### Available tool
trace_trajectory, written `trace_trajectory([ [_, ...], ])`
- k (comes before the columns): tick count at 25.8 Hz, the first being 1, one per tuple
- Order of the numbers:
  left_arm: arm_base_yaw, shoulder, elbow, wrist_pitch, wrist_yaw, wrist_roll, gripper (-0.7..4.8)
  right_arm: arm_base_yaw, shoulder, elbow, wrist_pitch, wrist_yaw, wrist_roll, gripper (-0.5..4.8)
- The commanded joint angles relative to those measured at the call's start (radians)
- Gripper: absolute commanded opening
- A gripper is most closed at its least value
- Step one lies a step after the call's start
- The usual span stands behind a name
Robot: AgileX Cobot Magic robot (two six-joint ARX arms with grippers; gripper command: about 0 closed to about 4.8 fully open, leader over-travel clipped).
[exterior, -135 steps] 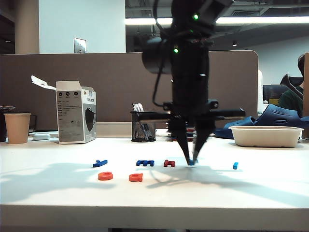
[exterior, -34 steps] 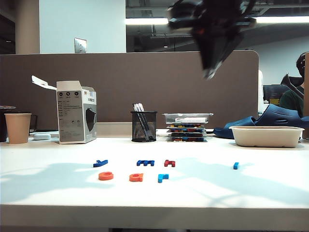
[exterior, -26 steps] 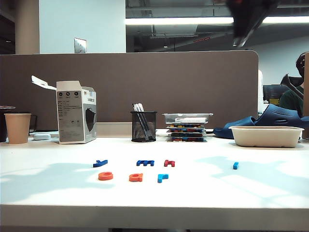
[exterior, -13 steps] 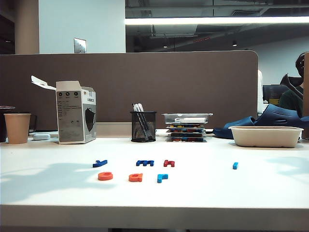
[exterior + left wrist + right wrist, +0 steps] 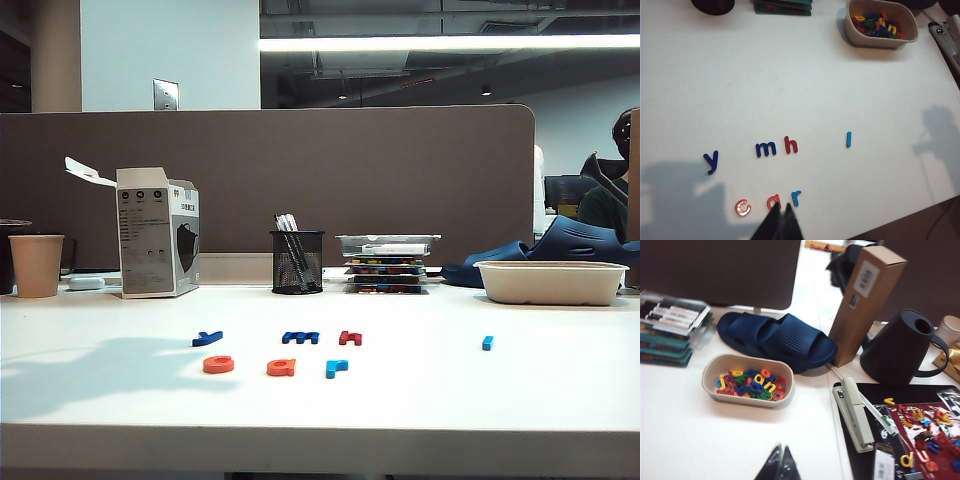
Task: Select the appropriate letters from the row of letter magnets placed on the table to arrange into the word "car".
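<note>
Low in the centre of the exterior view, the orange "c" (image 5: 218,365), orange-red "a" (image 5: 282,368) and light blue "r" (image 5: 336,368) lie side by side on the table (image 5: 480,400), spelling "car" in front of the dark blue "y" (image 5: 208,338), "m" (image 5: 300,337) and red "h" (image 5: 350,338). The left gripper (image 5: 781,220) hangs with jaws together high up, back from the letters. The right gripper (image 5: 781,460), jaws together, is still moving, high up and well away from the tub of letters (image 5: 748,380).

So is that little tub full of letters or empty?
Partly full. The right wrist view shows the tub holding a heap of colourful letter magnets across its floor, below the rim. The left wrist view shows them too.
</note>
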Motion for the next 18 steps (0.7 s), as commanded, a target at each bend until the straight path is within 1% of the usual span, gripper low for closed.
trace_trajectory([
  [1, -0.001, -0.003, 0.006, 0.007, -0.003, 0.004, -0.06, -0.024, -0.067, -0.075, 0.062, -0.045, 0.030, -0.06],
  [6, -0.001, -0.003, 0.006, 0.007, -0.003, 0.004, -0.06, -0.029, -0.196, -0.223, 0.076, -0.041, 0.065, -0.06],
  [8, -0.001, -0.003, 0.006, 0.007, -0.003, 0.004, -0.06, -0.029, -0.234, -0.258, 0.077, -0.041, 0.073, -0.06],
  [13, -0.001, -0.003, 0.006, 0.008, -0.001, 0.004, -0.06, -0.029, -0.342, -0.356, 0.106, -0.041, 0.139, -0.06],
  [18, -0.001, -0.003, 0.006, -0.023, 0.002, 0.004, -0.06, -0.029, -0.448, -0.438, 0.115, -0.041, 0.148, -0.06],
])
